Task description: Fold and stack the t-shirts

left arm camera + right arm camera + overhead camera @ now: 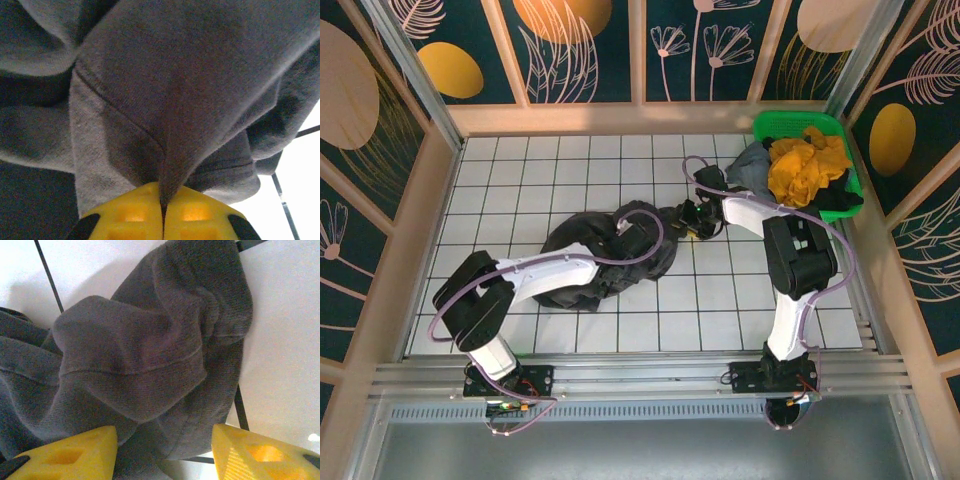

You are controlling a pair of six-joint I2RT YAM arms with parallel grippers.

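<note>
The crumpled dark charcoal-grey cloth garment (582, 232) lies bunched in the middle of the white gridded counter (520, 180), apart from the green plastic basket (790, 120) that holds a mustard-yellow shirt (805, 165). The left claw (162, 205) is pressed together on a thin ridge of the fabric — a slim bite that could slip out under a pull, or drag several layers at once. The right claw (165, 450) stands spread astride a rolled hem; closing there may gather a wad rather than one edge, so the garment would lift twisted.
</note>
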